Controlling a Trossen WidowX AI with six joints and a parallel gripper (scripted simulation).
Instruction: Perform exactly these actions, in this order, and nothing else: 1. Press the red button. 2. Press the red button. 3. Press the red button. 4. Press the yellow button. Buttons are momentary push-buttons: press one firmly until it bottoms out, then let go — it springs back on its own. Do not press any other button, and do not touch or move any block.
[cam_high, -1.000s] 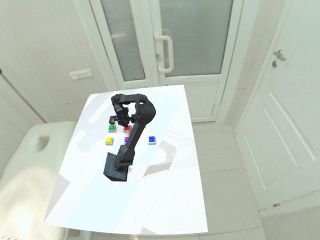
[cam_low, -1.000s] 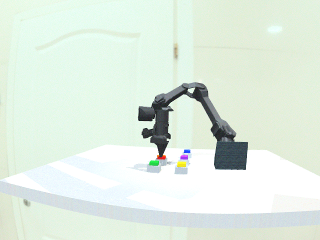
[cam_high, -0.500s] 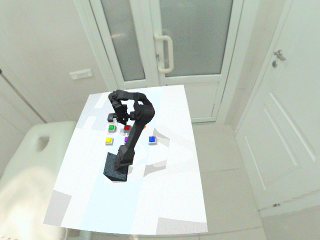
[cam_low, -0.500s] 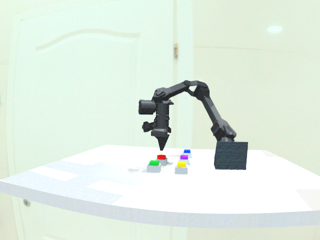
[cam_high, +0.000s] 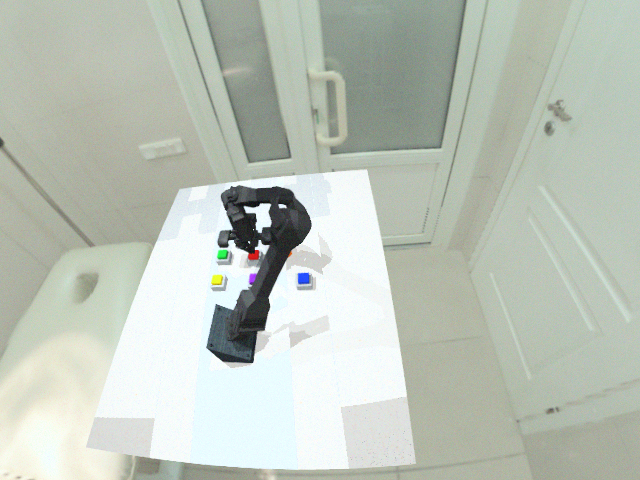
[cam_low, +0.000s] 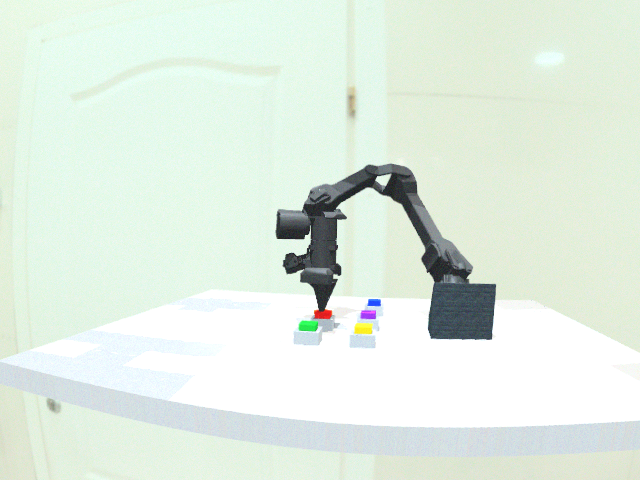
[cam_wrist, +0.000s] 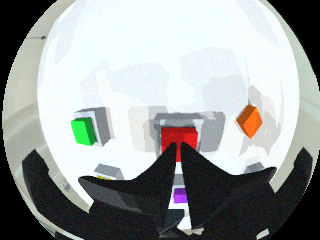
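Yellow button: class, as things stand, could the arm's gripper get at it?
Probably yes. The yellow button lies uncovered, near the arm's base, and nothing stands over it. The shut gripper is on the red button, so it must lift clear first.

We see bright, washed-out light, pale blotchy shadows on the surface (cam_high: 330, 361), and fisheye bending at frame edges.

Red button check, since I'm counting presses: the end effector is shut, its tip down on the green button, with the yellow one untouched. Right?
Wrong button. The shut end effector has its tip on the red button, not the green button beside it, as the exterior view shows. The yellow button is untouched.
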